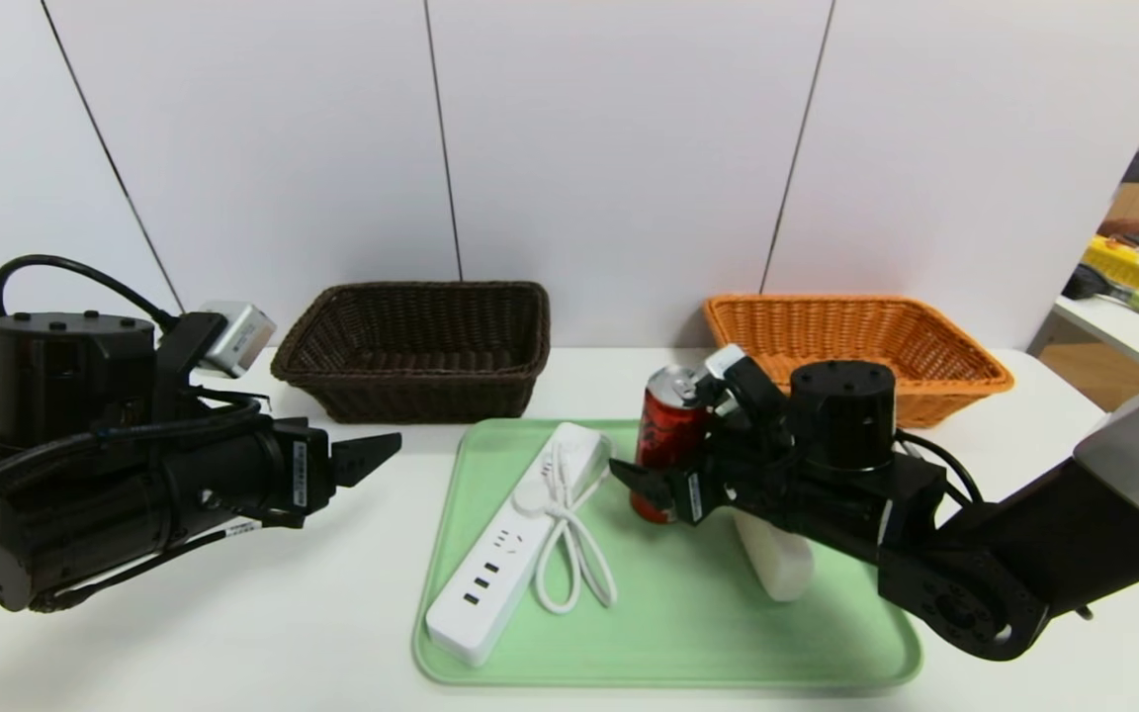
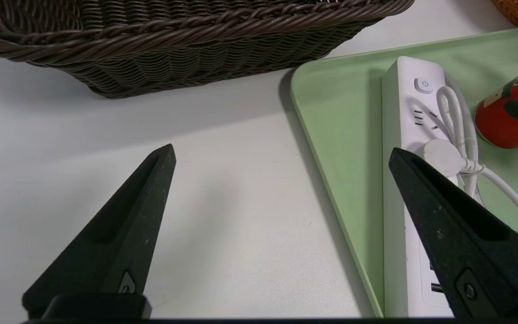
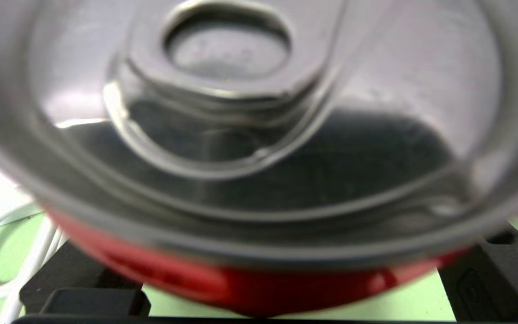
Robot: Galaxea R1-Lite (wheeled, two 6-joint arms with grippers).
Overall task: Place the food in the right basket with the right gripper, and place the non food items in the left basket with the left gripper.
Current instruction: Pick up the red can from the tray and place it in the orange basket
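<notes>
Table (image 1: 233,633) bare left of tray (image 1: 668,653) edge; right gripper (image 1: 654,485) w/ jaws astride can (image 1: 668,420).

From the red can (image 1: 670,427), the power strip (image 1: 520,539) crowds nine o'clock, a white bottle (image 1: 775,556) blocks four, and bare green tray (image 1: 688,633) lies open at six.

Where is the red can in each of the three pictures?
Head view: the red can stands upright near the green tray's far edge, the right claw around it.
Left wrist view: the red can peeks in at the edge, beyond the white power strip.
Right wrist view: the red can fills the picture, top facing us.
Shared landmark: the green tray.
</notes>
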